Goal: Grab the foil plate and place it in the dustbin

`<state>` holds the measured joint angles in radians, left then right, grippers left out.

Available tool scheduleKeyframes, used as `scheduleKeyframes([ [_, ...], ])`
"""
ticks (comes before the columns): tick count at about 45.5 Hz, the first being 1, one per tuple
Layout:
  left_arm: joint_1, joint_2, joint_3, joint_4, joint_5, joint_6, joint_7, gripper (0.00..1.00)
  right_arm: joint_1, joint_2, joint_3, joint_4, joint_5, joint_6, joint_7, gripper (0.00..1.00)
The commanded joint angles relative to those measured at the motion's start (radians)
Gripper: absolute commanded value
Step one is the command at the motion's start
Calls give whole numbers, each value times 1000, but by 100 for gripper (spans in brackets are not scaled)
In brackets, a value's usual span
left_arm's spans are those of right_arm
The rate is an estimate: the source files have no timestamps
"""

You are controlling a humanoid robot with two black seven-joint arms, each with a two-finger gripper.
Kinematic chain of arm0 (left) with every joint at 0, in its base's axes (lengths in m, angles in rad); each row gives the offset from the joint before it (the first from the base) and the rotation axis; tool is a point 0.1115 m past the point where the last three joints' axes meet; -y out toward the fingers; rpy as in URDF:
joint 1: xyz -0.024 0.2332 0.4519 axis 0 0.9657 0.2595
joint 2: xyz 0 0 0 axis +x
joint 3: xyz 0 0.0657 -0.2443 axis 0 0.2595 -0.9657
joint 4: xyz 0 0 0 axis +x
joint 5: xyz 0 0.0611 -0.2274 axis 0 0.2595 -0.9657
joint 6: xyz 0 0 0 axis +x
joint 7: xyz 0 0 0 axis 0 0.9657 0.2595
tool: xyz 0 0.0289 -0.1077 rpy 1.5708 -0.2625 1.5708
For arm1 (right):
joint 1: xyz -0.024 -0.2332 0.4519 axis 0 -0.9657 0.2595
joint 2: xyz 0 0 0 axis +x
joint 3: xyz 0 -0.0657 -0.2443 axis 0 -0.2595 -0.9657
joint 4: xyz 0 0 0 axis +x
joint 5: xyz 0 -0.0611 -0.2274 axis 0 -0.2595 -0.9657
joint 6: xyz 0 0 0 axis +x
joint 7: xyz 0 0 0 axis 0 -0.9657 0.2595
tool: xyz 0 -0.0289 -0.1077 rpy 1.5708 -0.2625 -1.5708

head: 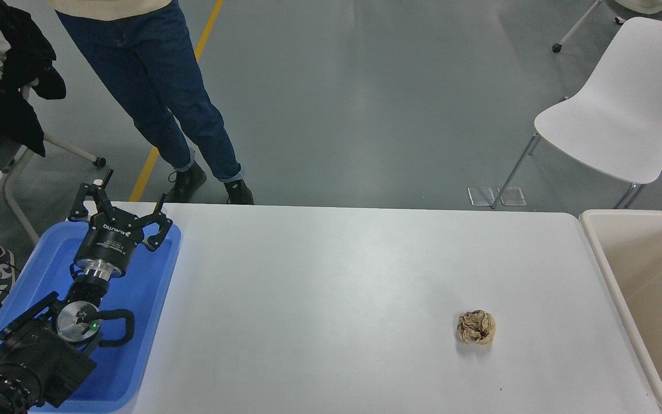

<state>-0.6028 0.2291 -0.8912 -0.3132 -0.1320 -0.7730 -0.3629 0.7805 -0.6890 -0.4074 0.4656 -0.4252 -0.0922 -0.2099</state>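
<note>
Parked at the lower left, the left gripper (121, 204) hangs over the blue tray (135, 322) with its black fingers (87, 198) spread apart, holding nothing; its arm runs back to the bottom corner. No right arm shows anywhere in the head view.

Nearest on the white table (319, 299) lies a small brown crumpled paper ball (476, 327), toward the right and near the front edge, well apart from everything else. Between the blue tray and that ball the tabletop is bare and wide — the same holds from the ball back to the far edge.

At the right the dustbin (598, 241) stands just beside the table's right edge, its thick pale rim about level with the tabletop. It is beige, rectangular, and cut off by the picture's right and bottom borders; its long side runs near to far, along the table's edge. Only bare beige inner wall shows inside it. The foil plate is not visible on the table, nor in the visible part of the bin, so its look and the way it points cannot be told.

Beyond the far edge, on the grey floor, a person's legs (153, 98) in dark blue jeans and black shoes stand at the left, close to a yellow floor line (153, 155). A second person sits at the far left border — only partly seen. A white chair (624, 109) stands at the upper right.
</note>
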Motion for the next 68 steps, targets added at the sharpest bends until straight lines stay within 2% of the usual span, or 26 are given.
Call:
scheduleKeyframes([
  [1,0,-1,0,0,0,0,1,100,120,-119,-1,326,-116,2,0,100],
  [12,0,-1,0,0,0,0,1,100,302,-287,-50,660,-199,57,0,100],
  [21,0,-1,0,0,0,0,2,100,537,-284,-275,783,-256,155,0,100],
  [30,-2,-1,0,0,0,0,2,100,611,-279,-288,809,-234,216,0,100],
  [33,-2,-1,0,-1,0,0,2,100,660,-284,-295,835,-230,297,0,100],
  [39,-2,-1,0,0,0,0,2,100,804,-280,-294,838,-222,566,0,100],
  [45,-2,-1,0,-1,0,1,2,100,956,-268,-297,837,-138,808,0,100],
  [48,0,-1,0,0,0,0,2,100,1013,-262,-297,835,-87,878,0,100],
  [51,-2,-1,0,-1,0,0,2,100,1060,-254,-300,835,-31,878,0,100],
  [61,0,-1,0,0,0,1,2,100,1213,-136,-421,840,17,878,0,100],
  [68,0,-1,0,0,0,0,2,100,1393,95,-652,841,31,878,3,100],
])
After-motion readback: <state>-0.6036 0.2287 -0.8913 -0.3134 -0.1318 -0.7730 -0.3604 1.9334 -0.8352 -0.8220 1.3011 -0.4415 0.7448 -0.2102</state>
